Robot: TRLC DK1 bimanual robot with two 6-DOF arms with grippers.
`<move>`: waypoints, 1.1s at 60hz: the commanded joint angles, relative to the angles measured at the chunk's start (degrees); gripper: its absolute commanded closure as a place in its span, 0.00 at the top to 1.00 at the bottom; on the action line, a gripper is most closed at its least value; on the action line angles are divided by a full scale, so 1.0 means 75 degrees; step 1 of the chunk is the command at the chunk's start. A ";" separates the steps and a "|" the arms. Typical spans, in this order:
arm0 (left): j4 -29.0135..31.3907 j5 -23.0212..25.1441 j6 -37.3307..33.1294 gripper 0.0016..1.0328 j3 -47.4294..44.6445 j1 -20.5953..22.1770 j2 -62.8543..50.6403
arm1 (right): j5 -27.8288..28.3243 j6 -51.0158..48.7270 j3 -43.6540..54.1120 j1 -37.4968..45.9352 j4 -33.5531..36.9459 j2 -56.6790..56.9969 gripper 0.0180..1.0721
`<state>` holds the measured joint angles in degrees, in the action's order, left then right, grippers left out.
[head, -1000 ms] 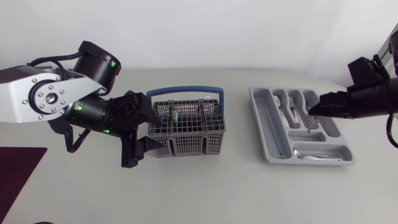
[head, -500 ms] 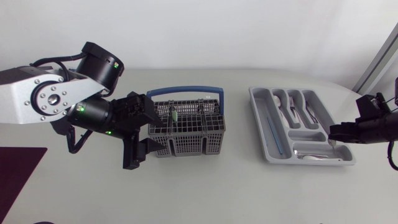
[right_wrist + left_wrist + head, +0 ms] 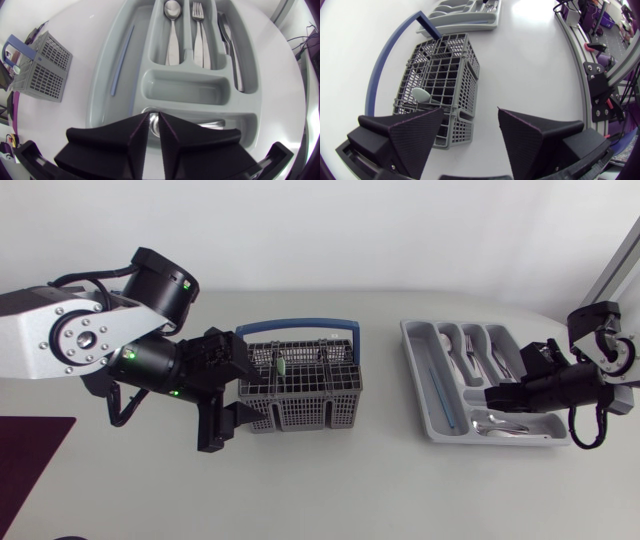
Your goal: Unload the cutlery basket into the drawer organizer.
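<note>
The grey cutlery basket (image 3: 300, 392) with a blue handle (image 3: 300, 325) stands mid-table, and a pale green-tipped utensil (image 3: 283, 365) sticks up in it. My left gripper (image 3: 240, 388) is open at the basket's left end, its fingers level with the basket wall (image 3: 440, 85). To the right lies the grey drawer organizer (image 3: 410, 345), holding spoons (image 3: 172, 30), forks (image 3: 200, 30), knives (image 3: 230, 47) and a blue stick (image 3: 122, 60). My right gripper (image 3: 155, 116) hangs over the organizer's front compartment (image 3: 535, 438). Its fingers are a narrow slit apart, above a silver utensil (image 3: 215, 123) lying there.
A dark purple mat (image 3: 30, 455) covers the table's front left corner. The organizer's right end lies close to the table's right edge. A strip of white tabletop separates basket and organizer.
My right gripper has moved from over the organizer's narrow slots, out past its right end, and back over the front compartment. The left arm has stayed put.
</note>
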<state>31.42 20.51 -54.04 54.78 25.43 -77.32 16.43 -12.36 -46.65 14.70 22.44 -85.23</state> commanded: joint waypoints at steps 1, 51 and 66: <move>0.0076 -0.0051 -0.0060 0.86 -0.0156 -0.0086 -0.0050 | 0.0013 0.0183 0.0174 -0.0073 -0.0027 -0.0109 0.41; -0.0006 -0.0051 0.0901 0.86 -0.0297 -0.0297 0.0067 | 0.1326 0.1671 -0.0916 -0.4819 -0.0003 0.1661 0.53; -0.0146 -0.0051 0.2178 0.86 -0.0496 -0.0531 -0.0074 | 0.0822 0.2410 -0.1572 -0.6190 -0.0976 0.0501 0.53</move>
<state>30.94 20.47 -41.58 53.17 22.13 -77.30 23.73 3.03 -56.55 -29.67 16.53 -78.50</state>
